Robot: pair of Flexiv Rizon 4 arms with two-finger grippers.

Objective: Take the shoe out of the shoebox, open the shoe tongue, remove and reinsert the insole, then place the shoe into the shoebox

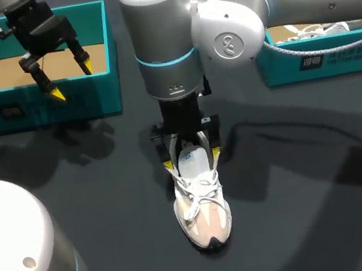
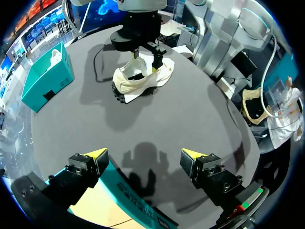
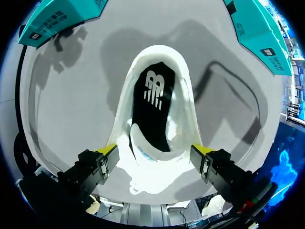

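Observation:
A white lace-up shoe stands on the dark table at the middle, toe toward the near edge. My right gripper hangs over its heel end, open, one yellow tip on each side of the shoe's opening. In the right wrist view the shoe shows its black insole lying inside, with the white tongue between the fingers. My left gripper hovers open and empty over the teal shoebox at the back left. The left wrist view shows the shoe far ahead of the left gripper.
A second teal box with white contents stands at the back right, under my right arm. The shoebox below the left gripper has a bare cardboard floor. Dark tabletop lies around the shoe.

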